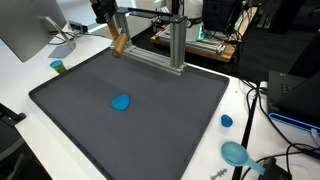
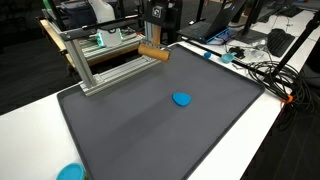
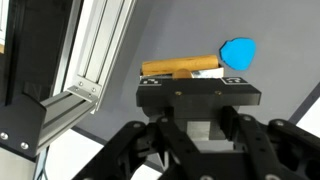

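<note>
— Pinching the wooden roller (image 3: 183, 67), our pincer (image 3: 197, 84) hangs over the edge of the mat (image 1: 170, 125), just beside the metal frame (image 2: 100, 65).
— We see the blue disc (image 1: 121, 102) lying near the middle, well apart.

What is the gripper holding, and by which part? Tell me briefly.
The gripper is shut on a wooden roller. It pinches the roller roughly at mid-length, with both ends showing in the wrist view.

One wooden roller (image 1: 118, 44), one blue disc (image 1: 121, 102), one small blue lump (image 1: 227, 121), one teal scoop (image 1: 58, 67), one grey mat (image 1: 70, 100), one aluminium frame (image 1: 176, 45).
</note>
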Robot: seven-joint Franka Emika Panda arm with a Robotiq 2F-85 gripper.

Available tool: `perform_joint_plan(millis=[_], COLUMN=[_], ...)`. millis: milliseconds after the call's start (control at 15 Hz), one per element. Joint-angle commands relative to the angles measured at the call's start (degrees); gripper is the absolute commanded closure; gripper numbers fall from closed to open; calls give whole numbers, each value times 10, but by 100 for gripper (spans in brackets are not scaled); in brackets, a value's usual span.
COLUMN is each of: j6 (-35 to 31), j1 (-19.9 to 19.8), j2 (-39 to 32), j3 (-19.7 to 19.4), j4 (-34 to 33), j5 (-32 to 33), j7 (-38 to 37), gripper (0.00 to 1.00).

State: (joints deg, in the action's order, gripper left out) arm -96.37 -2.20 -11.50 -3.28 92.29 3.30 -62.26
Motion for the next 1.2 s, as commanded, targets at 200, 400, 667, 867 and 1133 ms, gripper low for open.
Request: perform_joint_plan(millis=[200,400,667,867,1133], j6=[-65,-110,-122,-134,-113], j1=[1,11,15,13,13], j2=[87,141,132,164,209], j3=[6,16,23,27,29], j4=[151,241,251,289,318], j5=[-25,-46,-58,-63,7], j7=[198,260,236,237,302], gripper=[78,78,53,78,78])
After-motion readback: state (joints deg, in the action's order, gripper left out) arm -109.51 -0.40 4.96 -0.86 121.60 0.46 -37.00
